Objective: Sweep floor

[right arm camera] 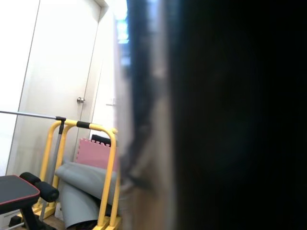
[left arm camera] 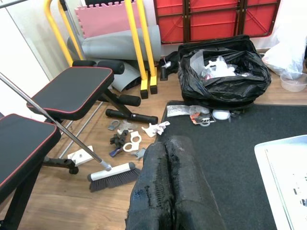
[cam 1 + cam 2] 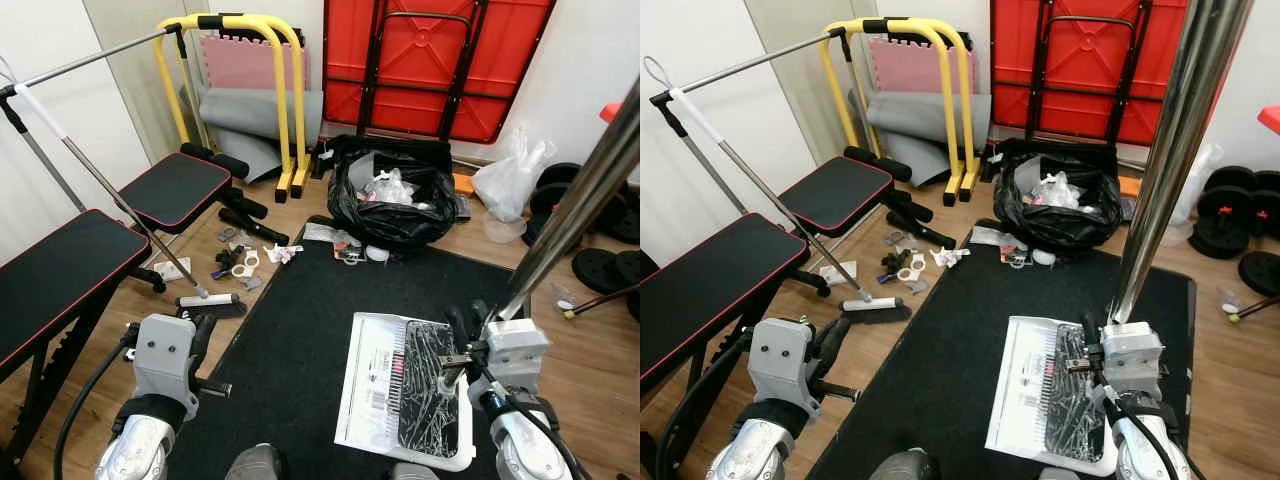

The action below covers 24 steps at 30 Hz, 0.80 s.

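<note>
right tool point(image 3: 1092, 345): clenched round the shiny metal pole point(image 3: 1170, 150) that rises steeply from it; looks like the dustpan's handle
dustpan point(image 3: 1040, 400): white, lying on the black mat point(image 3: 950, 350) just in front of the right tool; dark comb teeth along its inner side
left tool point(image 2: 165, 187): fingers pressed together, grasping nothing; hovers low over the mat's left edge, aimed toward the litter
broom point(image 3: 875, 308): not in either tool; bristle head rests on the wood floor point(image 3: 590, 370) just beside the mat edge, its long handle leaning up and left over the black bench point(image 3: 60, 265)
litter point(image 3: 240, 262): small white and grey scraps on the wood floor between broom head and the black bin bag point(image 3: 390, 200); a few more bits on the mat edge just before the bag
step in hand: judged to be fetching the broom; sweeping itself not yet begun, pile untouched
how to do it well: release the left fingers before reaching; take the broom handle low, near the head, where it is clear of the bench; grip square so the stick does not twist
dustpan advice: keep its lip flat on the mat, mouth facing the litter, pole steady
risk: long handle could catch the yellow frame point(image 3: 285, 100) or the bench when lifted; short strokes so scraps don't scatter under the bench
</note>
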Available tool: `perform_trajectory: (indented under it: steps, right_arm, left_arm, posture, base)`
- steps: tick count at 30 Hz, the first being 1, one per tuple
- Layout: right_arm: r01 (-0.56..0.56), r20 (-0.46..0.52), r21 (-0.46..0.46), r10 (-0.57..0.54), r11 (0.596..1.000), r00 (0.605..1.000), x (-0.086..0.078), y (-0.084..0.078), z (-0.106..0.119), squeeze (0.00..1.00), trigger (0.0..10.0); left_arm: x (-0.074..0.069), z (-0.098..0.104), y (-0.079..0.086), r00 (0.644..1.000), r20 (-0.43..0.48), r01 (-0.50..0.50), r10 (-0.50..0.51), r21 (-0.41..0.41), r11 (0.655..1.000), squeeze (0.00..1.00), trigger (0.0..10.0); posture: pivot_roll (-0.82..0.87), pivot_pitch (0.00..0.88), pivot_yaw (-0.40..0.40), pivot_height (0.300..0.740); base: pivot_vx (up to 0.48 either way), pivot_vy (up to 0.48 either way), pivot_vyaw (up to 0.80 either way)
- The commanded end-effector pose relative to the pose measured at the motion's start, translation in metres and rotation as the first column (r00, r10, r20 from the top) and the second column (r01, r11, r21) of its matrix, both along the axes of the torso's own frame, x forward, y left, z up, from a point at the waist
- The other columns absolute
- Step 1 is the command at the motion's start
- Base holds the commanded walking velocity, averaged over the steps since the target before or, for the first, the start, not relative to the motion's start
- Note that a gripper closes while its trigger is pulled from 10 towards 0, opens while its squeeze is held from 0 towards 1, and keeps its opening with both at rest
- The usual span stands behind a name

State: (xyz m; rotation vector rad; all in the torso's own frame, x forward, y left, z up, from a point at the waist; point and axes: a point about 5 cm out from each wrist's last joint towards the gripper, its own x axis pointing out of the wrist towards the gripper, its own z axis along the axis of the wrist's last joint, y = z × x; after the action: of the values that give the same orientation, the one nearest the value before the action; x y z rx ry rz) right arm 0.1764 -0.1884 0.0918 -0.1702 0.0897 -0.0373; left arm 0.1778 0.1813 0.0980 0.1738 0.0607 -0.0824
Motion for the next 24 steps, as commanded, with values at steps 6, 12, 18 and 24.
perform_trajectory:
  steps: [6, 12, 18, 24]
  right_arm:
    - [-0.148, 0.417, 0.557, -0.121, 0.818, 0.901, 0.144, -0.052, 0.118, 0.00, 10.0]
    - [-0.120, 0.396, 0.549, -0.130, 0.827, 0.909, 0.142, -0.052, 0.114, 0.00, 10.0]
    - [-0.116, 0.386, 0.543, -0.125, 0.832, 0.914, 0.142, -0.051, 0.111, 0.00, 10.0]
    - [-0.117, 0.388, 0.538, -0.122, 0.835, 0.913, 0.143, -0.052, 0.111, 0.00, 10.0]
  left_arm:
    - [0.123, 0.060, -0.028, 0.988, 0.123, 0.098, -0.093, -0.035, 0.995, 0.00, 10.0]
    - [0.122, 0.058, -0.028, 0.988, 0.120, 0.098, -0.093, -0.035, 0.995, 0.00, 10.0]
    - [0.122, 0.058, -0.028, 0.989, 0.118, 0.095, -0.090, -0.037, 0.995, 0.00, 10.0]
    - [0.123, 0.058, -0.028, 0.989, 0.118, 0.095, -0.090, -0.038, 0.995, 0.00, 10.0]
  posture:
    - [-0.13, 0.104, -0.136, 0.740]
    - [-0.13, 0.105, -0.136, 0.740]
    - [-0.13, 0.106, -0.136, 0.740]
    - [-0.13, 0.104, -0.136, 0.740]
  base:
    - [0.000, 0.000, 0.00]
    - [0.000, 0.000, 0.00]
    - [0.000, 0.000, 0.00]
    - [0.000, 0.000, 0.00]
